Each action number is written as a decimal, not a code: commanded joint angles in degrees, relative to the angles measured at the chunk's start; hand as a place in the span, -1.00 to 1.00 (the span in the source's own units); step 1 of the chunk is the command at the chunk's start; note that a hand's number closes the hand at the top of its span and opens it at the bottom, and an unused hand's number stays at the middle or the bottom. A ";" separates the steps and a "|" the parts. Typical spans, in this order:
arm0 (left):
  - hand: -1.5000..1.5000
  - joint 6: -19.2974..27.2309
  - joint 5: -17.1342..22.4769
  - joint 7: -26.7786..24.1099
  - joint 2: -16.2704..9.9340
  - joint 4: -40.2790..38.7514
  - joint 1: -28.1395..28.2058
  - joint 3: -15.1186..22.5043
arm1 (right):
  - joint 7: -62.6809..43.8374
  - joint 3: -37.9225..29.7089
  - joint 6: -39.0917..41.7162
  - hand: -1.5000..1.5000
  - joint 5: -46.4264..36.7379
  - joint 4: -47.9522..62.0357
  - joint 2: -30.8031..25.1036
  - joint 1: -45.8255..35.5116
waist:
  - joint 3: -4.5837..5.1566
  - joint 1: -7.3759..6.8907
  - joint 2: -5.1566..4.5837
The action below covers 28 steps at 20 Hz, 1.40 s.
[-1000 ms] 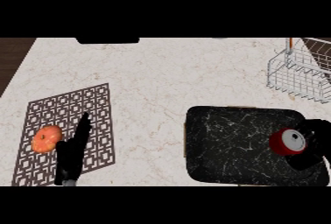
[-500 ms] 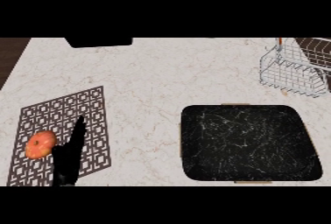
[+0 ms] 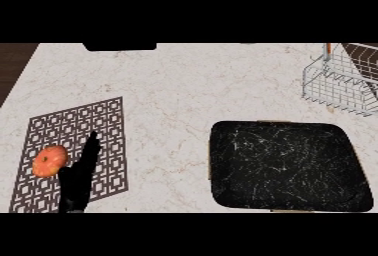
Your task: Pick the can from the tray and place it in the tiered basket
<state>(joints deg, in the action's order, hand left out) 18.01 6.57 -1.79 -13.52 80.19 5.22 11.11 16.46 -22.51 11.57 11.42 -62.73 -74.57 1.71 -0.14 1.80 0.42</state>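
On the pale marbled counter [image 3: 192, 85], the black tray [image 3: 288, 165] serves as the landmark, lying toward the lower right of the head view. It is a dark, rounded-corner slab with thin white veining, and nothing can be seen resting on its surface. The can shows nowhere in this view, neither on the tray nor elsewhere on the counter, so where it is cannot be told.

Up and to the right of the tray, apart from it, stands the tiered basket [image 3: 339, 80], a white wire frame cut off by the view's right edge. Through its wires only the counter and a dark patch behind it show; whether anything sits inside cannot be told.

Well to the left of the tray lies a dark lattice-patterned mat [image 3: 74, 135], flat on the counter and slightly askew. On the mat's left part sits a small orange, ribbed, pumpkin-like thing [image 3: 49, 161]. Just beside it, on the side nearer the tray, the left hand [image 3: 80, 172] rises from the lower edge, black, its fingers straight and together, pointing up, holding nothing.

The right hand does not appear.

Far up and to the left of the tray, at the counter's top edge, a dark flat shape [image 3: 119, 46] is partly visible.
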 commanded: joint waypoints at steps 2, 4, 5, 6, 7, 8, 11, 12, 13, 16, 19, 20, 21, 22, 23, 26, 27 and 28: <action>0.00 -1.59 -0.98 0.19 1.09 -2.59 -0.95 0.76 | 2.55 -4.03 4.33 1.00 -1.44 8.23 -4.23 -4.39 | 0.13 -2.08 -0.52; 0.00 -0.19 -2.97 3.56 0.70 -0.47 -2.28 1.39 | -0.29 -1.65 4.19 1.00 -1.80 8.33 -3.86 -8.98 | 0.12 -2.80 -0.62; 0.00 -0.40 -2.34 1.27 1.78 0.32 0.80 2.05 | -2.26 -2.41 5.97 1.00 -1.29 9.41 -6.76 -10.25 | 0.13 -3.04 -0.62; 0.00 0.51 -3.79 3.11 3.08 -2.44 -3.36 2.01 | -0.29 -1.75 5.16 1.00 -3.08 9.63 -4.49 -10.67 | 0.13 -2.47 -0.58; 0.00 -0.79 -3.04 2.11 2.44 -1.99 -2.89 1.64 | -4.03 0.80 5.16 1.00 -2.48 10.13 -4.31 -14.72 | 0.13 -3.26 -0.74; 0.00 -2.03 -1.86 4.99 0.35 0.66 -2.30 0.15 | -6.72 -0.20 4.86 1.00 -2.19 7.26 -4.26 -14.35 | 0.15 -2.76 -0.56; 0.00 -1.19 -2.74 3.63 2.17 -1.27 -2.70 0.43 | -11.22 4.68 4.11 1.00 -4.19 7.63 -3.07 -21.50 | 0.16 -3.41 -0.73; 0.00 -3.77 -1.46 3.22 0.20 -1.22 -2.59 -0.75 | -9.68 6.47 3.70 1.00 -6.35 10.52 -2.54 -23.00 | 0.14 -3.82 -0.84; 0.00 -1.54 -3.31 1.94 2.52 -2.73 -2.73 0.80 | -8.20 6.56 4.43 1.00 -6.69 15.15 -3.32 -26.77 | 0.12 -4.56 -1.07; 0.00 -3.07 -2.54 3.98 2.11 -1.52 -4.17 0.37 | -11.79 11.38 2.23 1.00 -9.86 12.42 1.34 -31.53 | 0.14 -4.41 -0.99; 0.00 -2.62 -3.16 3.99 2.84 -2.12 -4.63 0.03 | -10.35 12.47 6.59 1.00 -12.16 17.35 0.59 -37.30 | 0.14 -4.02 -0.93; 0.00 -1.97 -4.18 3.54 3.19 -2.76 -4.00 0.97 | -7.94 14.26 2.98 1.00 -14.36 18.45 4.17 -37.57 | 0.11 -4.76 -1.17; 0.00 -1.83 -3.88 4.12 3.55 0.20 -3.34 1.35 | -4.32 14.37 2.97 1.00 -15.31 20.89 5.26 -37.96 | 0.07 -4.78 -1.12; 0.00 -1.11 -5.55 5.41 2.77 3.24 -0.42 2.60 | -5.42 14.42 5.39 1.00 -16.07 21.06 3.68 -39.49 | 0.09 -4.05 -0.81; 0.00 -3.54 -2.80 0.24 2.11 -1.19 0.03 -0.41 | -5.72 15.98 4.93 1.00 -17.67 20.82 4.39 -41.24 | 0.13 -4.39 -0.97; 0.00 -1.73 -4.50 2.64 4.30 -0.74 -2.19 1.27 | -4.90 19.35 0.39 1.00 -22.18 23.32 10.77 -43.91 | 0.10 -4.33 -1.04; 0.00 -2.54 -4.73 0.01 3.37 -1.40 0.54 1.07 | -6.86 19.31 2.28 1.00 -22.42 24.13 10.44 -47.26 | 0.13 -4.29 -0.95; 0.00 -1.30 -4.84 2.89 4.63 -1.52 -3.35 0.61 | -5.59 19.90 0.87 1.00 -24.28 26.57 11.65 -47.73 | 0.11 -4.01 -1.00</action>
<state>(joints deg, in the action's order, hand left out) 15.81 2.30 -0.07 -10.21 80.18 3.02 11.87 10.11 -5.12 13.82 -8.43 -40.26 -66.47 -41.41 -0.14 -2.57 -0.44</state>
